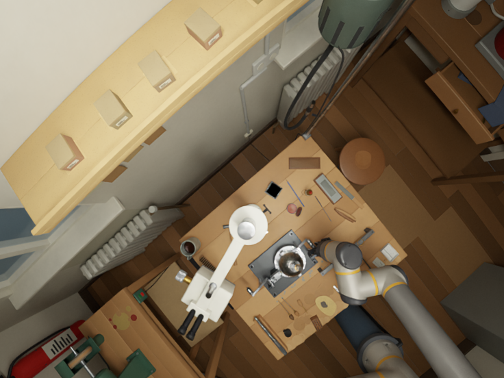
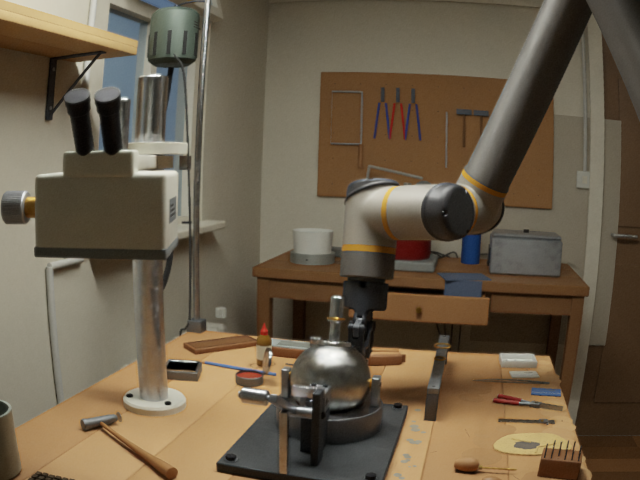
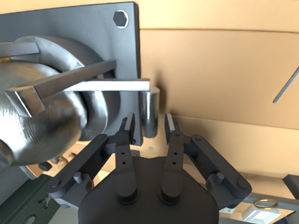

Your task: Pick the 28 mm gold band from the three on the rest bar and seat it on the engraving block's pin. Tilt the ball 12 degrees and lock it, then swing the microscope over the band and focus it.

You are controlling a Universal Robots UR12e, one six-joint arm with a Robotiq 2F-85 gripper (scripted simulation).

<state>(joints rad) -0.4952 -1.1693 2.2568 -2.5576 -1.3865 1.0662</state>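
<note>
My gripper [image 3: 148,122] hangs at the far side of the engraving block's steel ball [image 2: 329,375], open around a short steel handle [image 3: 149,112] and holding nothing. The handle stands at the end of a flat lever [image 3: 105,85] that reaches out from the ball's base. A gold band [image 2: 336,319] sits on the pin [image 2: 336,310] on top of the ball. Another gold band [image 3: 265,203] rests on the rest bar [image 2: 437,377] to the right. The microscope [image 2: 106,206] stands on its post to the left, swung away from the ball.
Behind the bench stand a desk with an open drawer [image 2: 437,308] and a pegboard of tools [image 2: 398,119]. A hammer [image 2: 126,439], a red dish [image 2: 249,377], a glue bottle [image 2: 263,338] and pliers [image 2: 519,402] lie on the bench around the dark base plate [image 2: 315,449].
</note>
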